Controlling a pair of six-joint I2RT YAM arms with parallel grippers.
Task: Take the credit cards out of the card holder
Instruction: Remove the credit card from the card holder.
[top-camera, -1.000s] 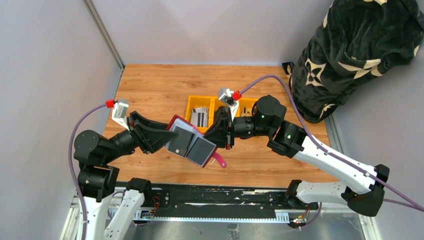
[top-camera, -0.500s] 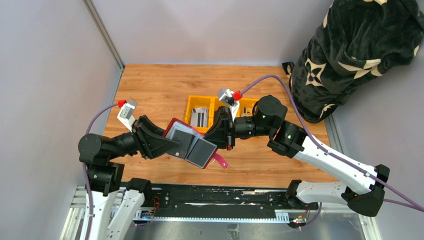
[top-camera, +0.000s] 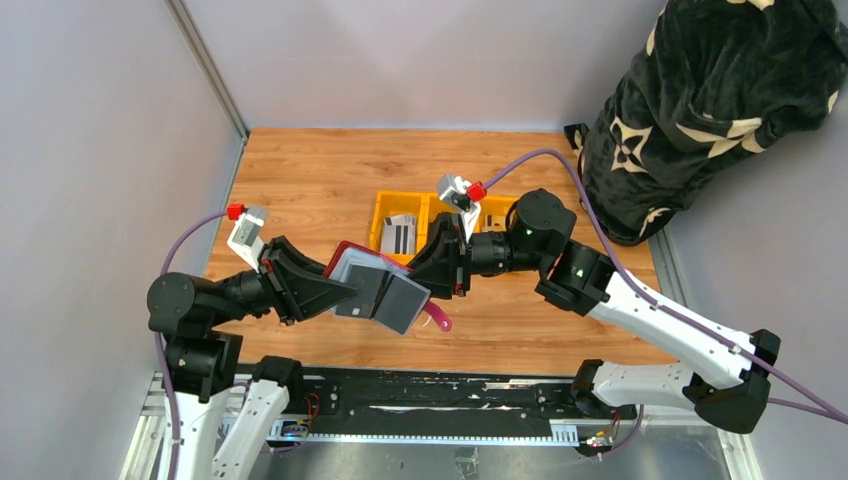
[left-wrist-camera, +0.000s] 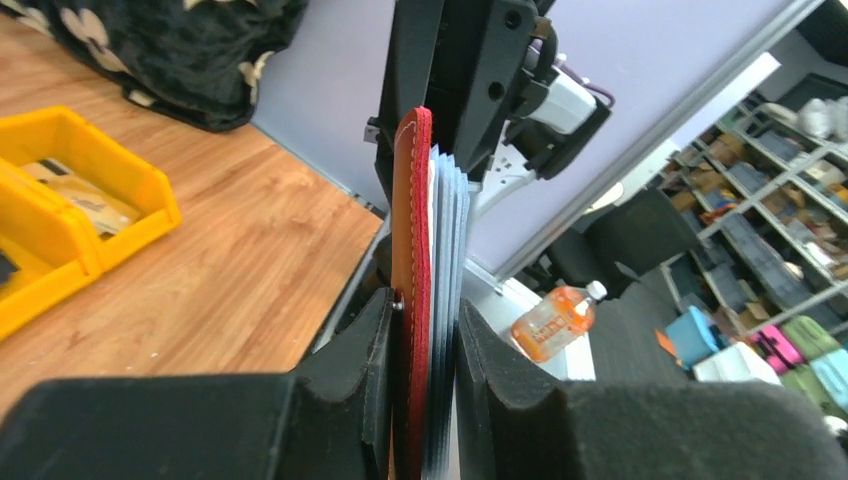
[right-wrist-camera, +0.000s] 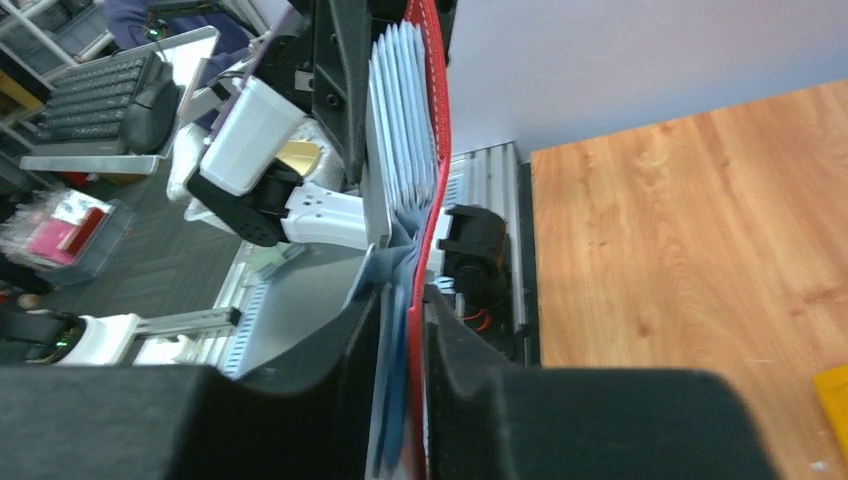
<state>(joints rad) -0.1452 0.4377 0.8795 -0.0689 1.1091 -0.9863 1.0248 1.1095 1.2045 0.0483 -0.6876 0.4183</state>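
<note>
You have the card holder (top-camera: 380, 290) spread open in the air well above the counter (top-camera: 320, 180), in front of the yellow bin (top-camera: 378, 213). Your left fingers (left-wrist-camera: 345, 370) are clenched on its red cover and sleeves at one end. Your right fingers (right-wrist-camera: 335, 380) grasp the opposite end.

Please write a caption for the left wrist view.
Left fingers clamp the red card holder edge-on, yellow bin at left.

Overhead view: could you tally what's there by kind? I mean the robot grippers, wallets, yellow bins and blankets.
grippers: 2, the left gripper and the right gripper
red wallet: 1
yellow bin: 1
dark blanket: 1
Total: 5
</note>
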